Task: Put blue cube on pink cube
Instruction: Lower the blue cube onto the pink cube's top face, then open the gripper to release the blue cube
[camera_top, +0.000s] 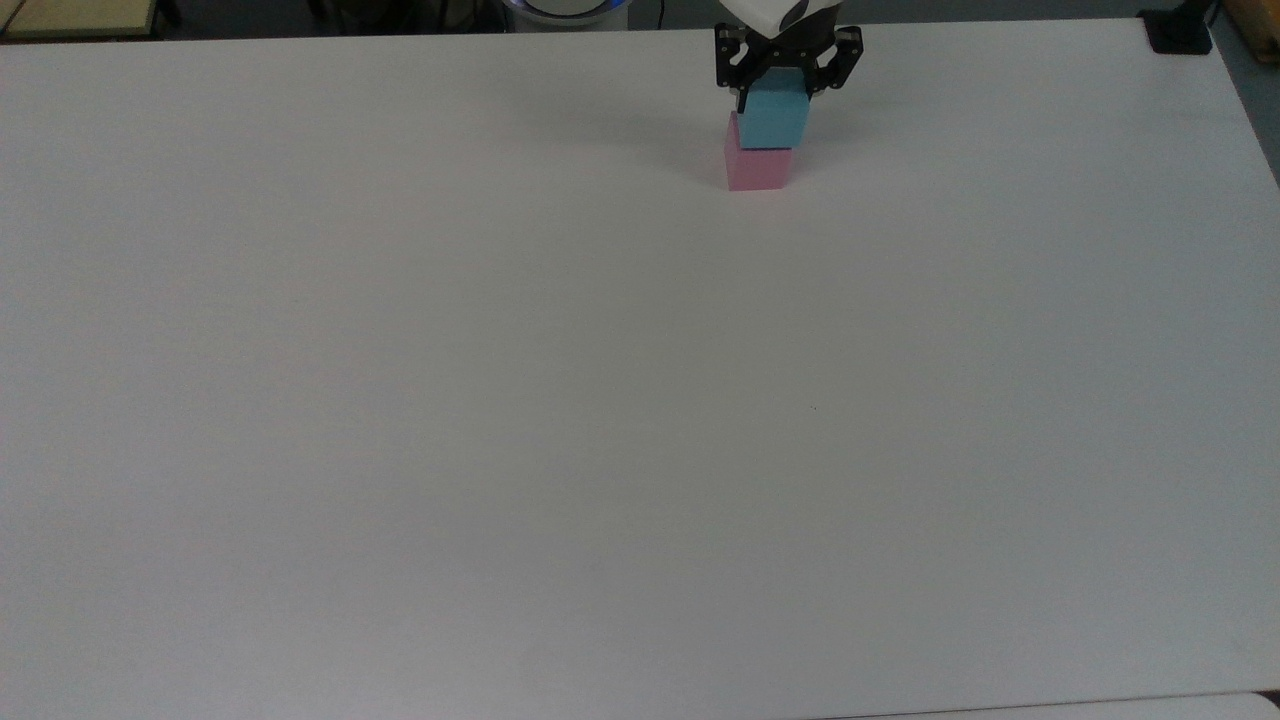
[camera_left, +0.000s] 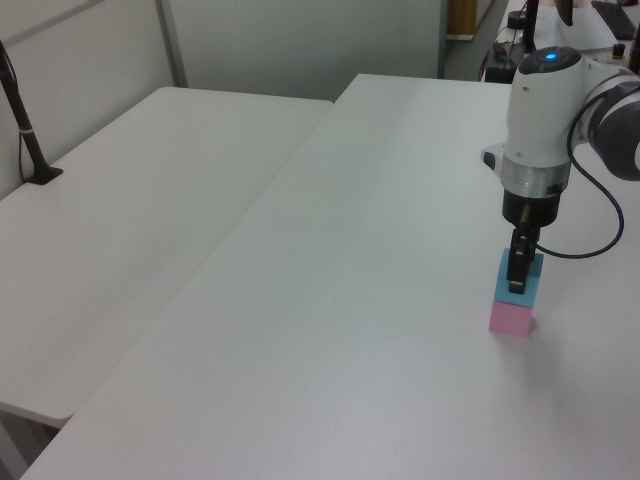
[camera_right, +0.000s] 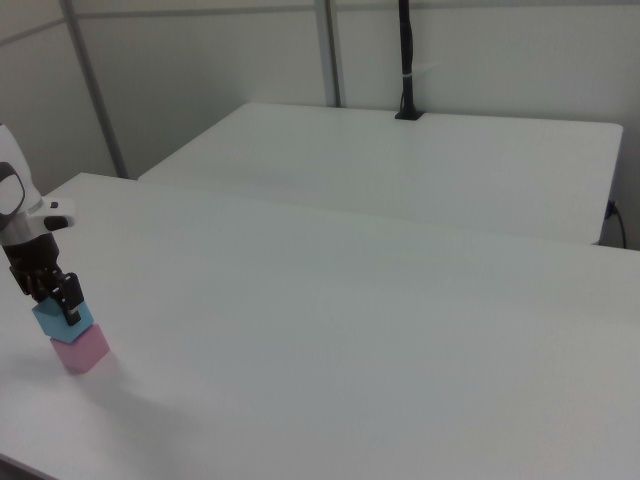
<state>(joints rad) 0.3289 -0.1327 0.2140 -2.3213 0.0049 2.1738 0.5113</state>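
Observation:
The blue cube (camera_top: 775, 120) rests on top of the pink cube (camera_top: 758, 168) near the far edge of the white table (camera_top: 600, 400). It sits slightly toward the top view's right of the pink cube. My gripper (camera_top: 775, 98) comes straight down from above and is shut on the blue cube, one finger on each side. In the left view the dark fingers (camera_left: 516, 272) cover part of the blue cube (camera_left: 534, 282) above the pink cube (camera_left: 510, 318). The right view shows the gripper (camera_right: 60, 296), the blue cube (camera_right: 58, 320) and the pink cube (camera_right: 82, 350) at the right view's far left.
A black post base (camera_top: 1180, 35) stands at the table's far right corner in the top view. A second white table (camera_left: 130, 200) adjoins at the left view's left, with a black pole (camera_left: 25, 130) on it. A cable (camera_left: 590, 245) hangs from the arm.

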